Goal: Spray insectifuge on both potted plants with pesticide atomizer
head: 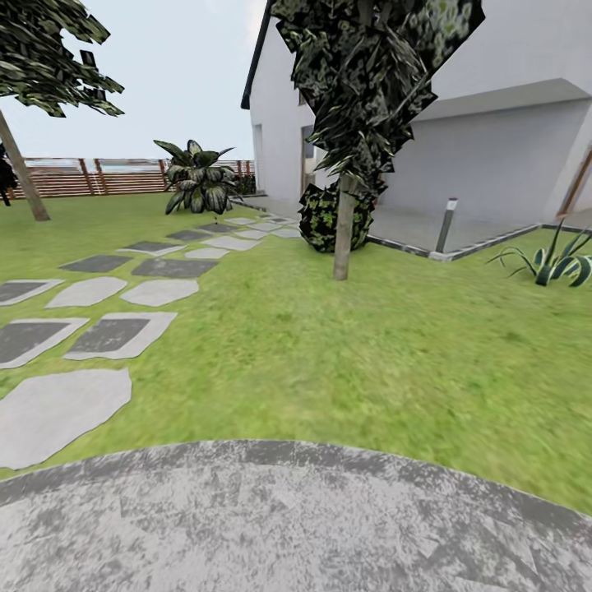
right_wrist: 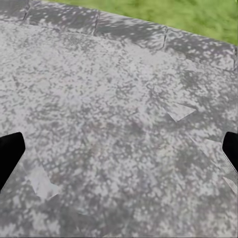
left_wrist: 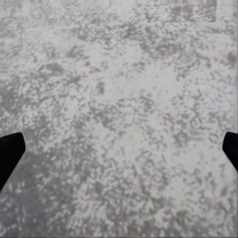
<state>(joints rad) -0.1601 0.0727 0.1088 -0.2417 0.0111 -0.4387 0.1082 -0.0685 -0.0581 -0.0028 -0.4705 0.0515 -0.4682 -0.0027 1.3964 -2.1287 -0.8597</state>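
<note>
The pesticide atomizer is out of view. Far across the garden lawn (head: 329,345), a rosette of broad pointed green leaves (head: 197,177) stands near the fence; I cannot make out a pot under it, so I cannot tell whether it is one of the potted plants. My left gripper (left_wrist: 119,153) is open over the mottled grey paving (left_wrist: 119,89), its dark fingertips (left_wrist: 9,153) at the frame's edges. My right gripper (right_wrist: 119,153) is also open, over the paving (right_wrist: 109,99) near its edge with the grass. Nothing is between either pair of fingers.
The round paved area (head: 296,526) lies just below me. Stepping stones (head: 107,329) lead off to the left. A thin tree trunk (head: 341,238) with a dark shrub (head: 321,218) stands ahead, then a grey lamp post (head: 446,224), a striped agave (head: 559,263), the house and the slatted fence (head: 99,177).
</note>
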